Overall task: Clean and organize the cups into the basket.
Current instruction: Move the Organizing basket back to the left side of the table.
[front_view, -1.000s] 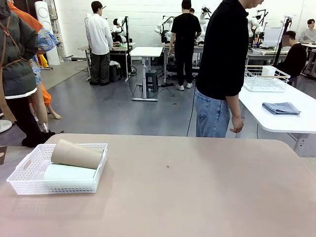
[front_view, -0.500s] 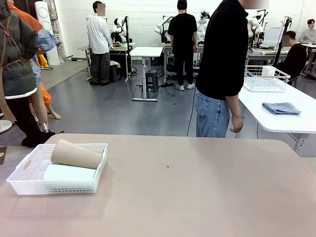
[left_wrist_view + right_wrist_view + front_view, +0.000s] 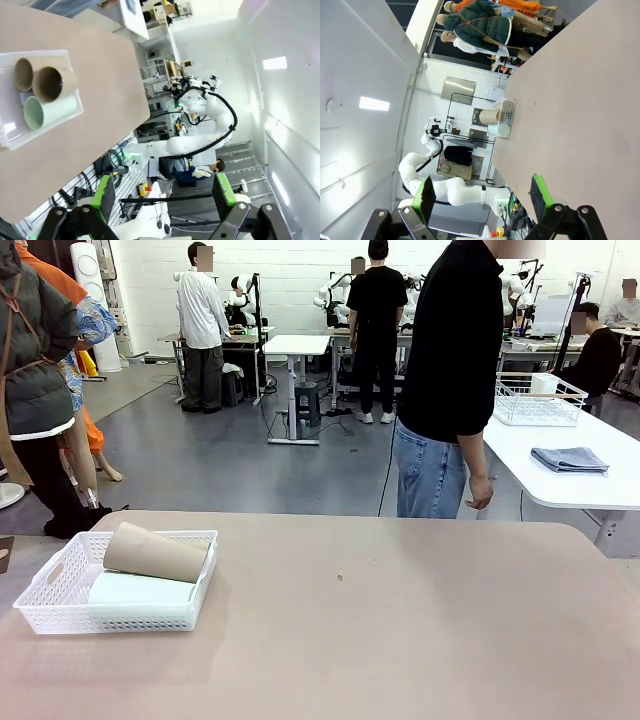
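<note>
Apparently finished: cups (image 3: 155, 553) lying in the basket (image 3: 60, 608), surface (image 3: 400, 620) bare; left end effector (image 3: 162, 197) and right end effector (image 3: 482, 195) wide, empty.

No text, label, brand, number or sign can be read in any view. The cups, the basket, the table and the grippers carry no legible print, and anything posted on the far walls is too small and blurred.
</note>
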`<state>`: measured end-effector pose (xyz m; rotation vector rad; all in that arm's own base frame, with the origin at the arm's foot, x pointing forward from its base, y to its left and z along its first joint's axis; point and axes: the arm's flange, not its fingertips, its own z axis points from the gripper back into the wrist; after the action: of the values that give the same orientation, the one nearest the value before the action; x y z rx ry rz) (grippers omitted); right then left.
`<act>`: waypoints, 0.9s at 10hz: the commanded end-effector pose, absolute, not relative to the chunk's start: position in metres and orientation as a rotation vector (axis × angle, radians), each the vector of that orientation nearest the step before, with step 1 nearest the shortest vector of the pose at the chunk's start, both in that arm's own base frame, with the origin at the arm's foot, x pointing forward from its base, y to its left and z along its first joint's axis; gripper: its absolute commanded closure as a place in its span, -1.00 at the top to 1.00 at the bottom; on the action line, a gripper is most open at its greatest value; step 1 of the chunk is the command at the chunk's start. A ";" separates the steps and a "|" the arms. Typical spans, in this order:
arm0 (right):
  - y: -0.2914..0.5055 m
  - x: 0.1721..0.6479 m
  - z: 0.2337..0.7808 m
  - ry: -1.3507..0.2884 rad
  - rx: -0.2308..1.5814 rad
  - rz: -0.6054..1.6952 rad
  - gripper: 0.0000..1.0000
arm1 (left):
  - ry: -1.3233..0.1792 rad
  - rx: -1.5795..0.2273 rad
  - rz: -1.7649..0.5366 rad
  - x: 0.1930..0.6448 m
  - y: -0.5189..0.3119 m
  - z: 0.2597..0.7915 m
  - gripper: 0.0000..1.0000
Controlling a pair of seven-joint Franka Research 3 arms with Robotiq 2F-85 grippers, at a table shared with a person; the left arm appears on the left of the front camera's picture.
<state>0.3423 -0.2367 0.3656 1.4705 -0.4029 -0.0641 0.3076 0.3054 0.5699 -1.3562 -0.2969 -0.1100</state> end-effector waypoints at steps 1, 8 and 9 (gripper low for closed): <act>-0.236 0.342 0.368 -0.385 1.468 -0.067 1.00 | -0.331 -1.412 -0.115 0.313 0.366 0.584 1.00; -0.236 0.342 0.368 -0.385 1.468 -0.067 1.00 | -0.490 -1.348 0.068 0.290 0.380 0.583 1.00; -0.236 0.342 0.368 -0.385 1.468 -0.067 1.00 | -0.515 -1.328 0.087 0.288 0.377 0.584 1.00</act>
<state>0.3423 -0.2366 0.3656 1.4705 -0.4028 -0.0640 0.2807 0.3756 0.5791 -1.3468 -0.4900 0.0564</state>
